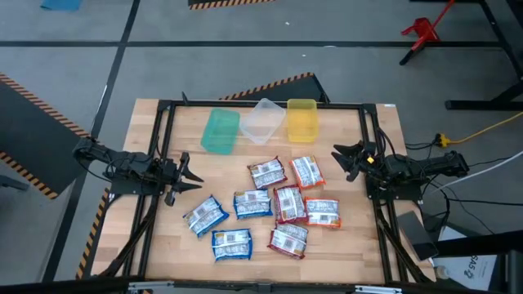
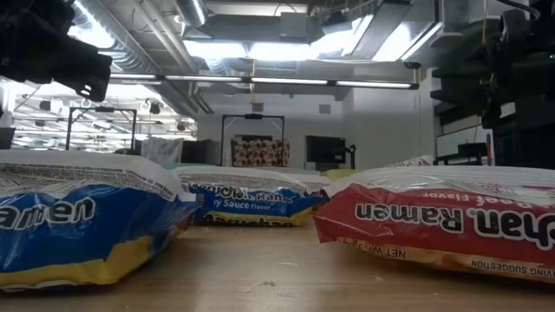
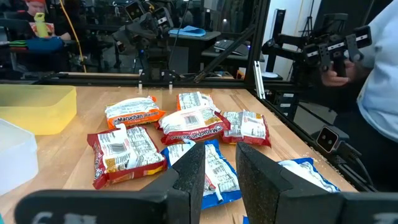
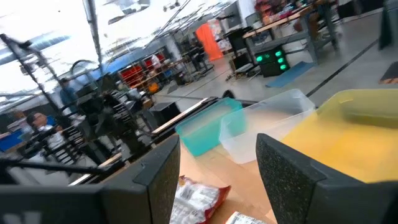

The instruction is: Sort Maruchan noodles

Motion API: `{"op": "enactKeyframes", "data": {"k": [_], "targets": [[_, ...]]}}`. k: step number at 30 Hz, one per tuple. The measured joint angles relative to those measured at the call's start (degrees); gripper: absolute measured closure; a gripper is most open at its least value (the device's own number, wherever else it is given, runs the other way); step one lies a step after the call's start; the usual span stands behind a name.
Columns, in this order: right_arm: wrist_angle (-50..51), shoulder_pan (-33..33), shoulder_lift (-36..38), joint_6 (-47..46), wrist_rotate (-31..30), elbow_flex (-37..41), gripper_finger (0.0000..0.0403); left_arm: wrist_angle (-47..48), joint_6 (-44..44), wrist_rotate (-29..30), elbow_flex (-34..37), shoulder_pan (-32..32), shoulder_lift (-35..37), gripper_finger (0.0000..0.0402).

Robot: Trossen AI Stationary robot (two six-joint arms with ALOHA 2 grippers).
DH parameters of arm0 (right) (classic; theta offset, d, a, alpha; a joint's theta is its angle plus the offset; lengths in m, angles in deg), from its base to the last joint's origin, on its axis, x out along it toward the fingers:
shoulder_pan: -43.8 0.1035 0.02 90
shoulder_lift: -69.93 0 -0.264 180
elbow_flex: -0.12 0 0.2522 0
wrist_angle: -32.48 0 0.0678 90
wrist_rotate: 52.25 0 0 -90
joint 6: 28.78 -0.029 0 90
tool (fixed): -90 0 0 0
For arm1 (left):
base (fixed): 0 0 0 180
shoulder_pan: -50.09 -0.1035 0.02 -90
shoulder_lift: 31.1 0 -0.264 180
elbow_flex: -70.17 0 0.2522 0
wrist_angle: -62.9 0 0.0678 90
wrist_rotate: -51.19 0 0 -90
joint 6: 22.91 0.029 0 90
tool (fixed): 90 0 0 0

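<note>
Dark fingers of your left gripper point(image 1: 194, 177) stand apart, empty, near the table's point(image 1: 343, 245) left edge; your right gripper point(image 1: 341, 159) gapes likewise by the right edge. Between them, mid-table, lie the Maruchan noodles point(image 1: 278, 204), with three bins point(image 1: 260, 121) along the far edge.

I see tabletop point(image 1: 343, 139): pale wood planks, matt, visible grain, framed by black metal rails. Noodle packets point(image 1: 274, 204): thin plastic film, glossy, crinkled, catching ceiling light in my low view. Green bin point(image 1: 220, 131), clear bin point(image 1: 262, 120), yellow bin point(image 1: 301, 119): smooth translucent plastic. Left claw point(image 1: 193, 175) and right claw point(image 1: 341, 158): dark matt plastic-looking fingers. Floor point(image 1: 82, 33): grey, smooth, dull.
</note>
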State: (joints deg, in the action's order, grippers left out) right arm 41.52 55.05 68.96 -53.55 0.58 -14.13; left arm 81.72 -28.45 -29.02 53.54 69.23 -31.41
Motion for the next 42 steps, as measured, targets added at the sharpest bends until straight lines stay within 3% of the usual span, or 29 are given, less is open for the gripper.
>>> {"op": "enactKeyframes", "data": {"k": [4, 11, 24, 29, 34, 42], "targets": [[-1.2, 0.0, 0.0, 0.0, -0.8, 0.1, 0.0205, 0.0, 0.5, 0.6, 0.0, 0.0, 0.0, 0.0318], [-1.3, 0.0, 0.0, -0.3, 4.8, 0.1, 0.0205, -0.4, 3.1, 4.2, 0.0, 0.0, 0.0, 0.0318], [-5.6, 0.0, 0.0, -0.2, 2.8, 0.1, 0.0205, -0.7, 3.1, 4.4, 0.0, 0.0, 0.0, 0.0318], [-5.5, 0.0, -0.1, 3.9, 1.3, -0.8, 0.0205, -8.5, -2.0, 4.4, 0.0, 0.0, 0.0, 0.0318], [0.1, 0.0, -2.3, 9.1, -0.3, -5.9, 0.0205, -19.5, -2.4, 9.5, 0.0, 0.0, 0.0, 0.0318], [13.4, 0.0, -18.5, 10.1, -2.4, -15.6, 0.0205, -31.3, -1.1, 12.2, 0.0, 0.0, 0.0, 0.0318]]}}
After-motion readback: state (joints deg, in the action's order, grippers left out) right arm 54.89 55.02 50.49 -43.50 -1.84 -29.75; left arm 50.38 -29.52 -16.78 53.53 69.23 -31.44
